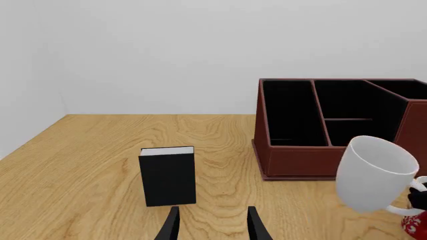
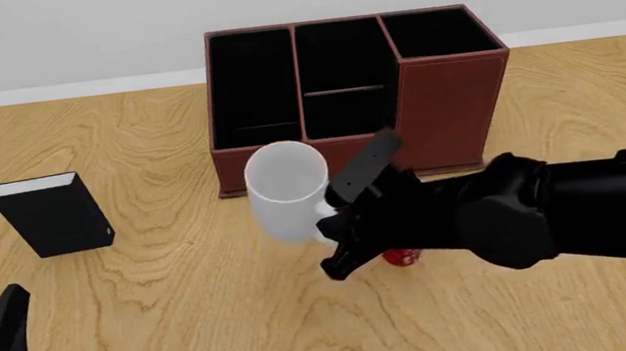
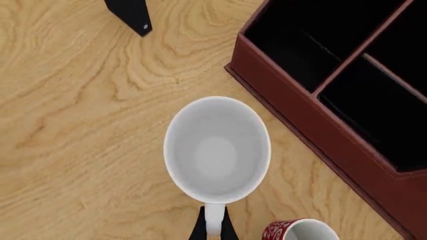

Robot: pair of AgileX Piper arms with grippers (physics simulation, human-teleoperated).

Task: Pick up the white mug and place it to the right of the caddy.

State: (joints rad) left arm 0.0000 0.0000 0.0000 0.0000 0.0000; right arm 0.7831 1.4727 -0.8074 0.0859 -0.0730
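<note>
The white mug (image 2: 287, 187) hangs tilted just above the table, in front of the caddy (image 2: 447, 107). My right gripper (image 2: 331, 224) is shut on its handle. From the right wrist view I look straight down into the white mug (image 3: 217, 147), with the right gripper (image 3: 213, 226) pinching the handle and the caddy (image 3: 320, 135) beside it. My left gripper (image 2: 2, 342) stands open and holds nothing near the table's front left corner. The left wrist view shows the left gripper (image 1: 212, 222), the white mug (image 1: 373, 172) and the caddy (image 1: 300, 162).
A red patterned mug (image 2: 403, 258) stands on the table under my right arm, close to the white mug. A small black book (image 2: 55, 215) stands upright at the left, ahead of my left gripper.
</note>
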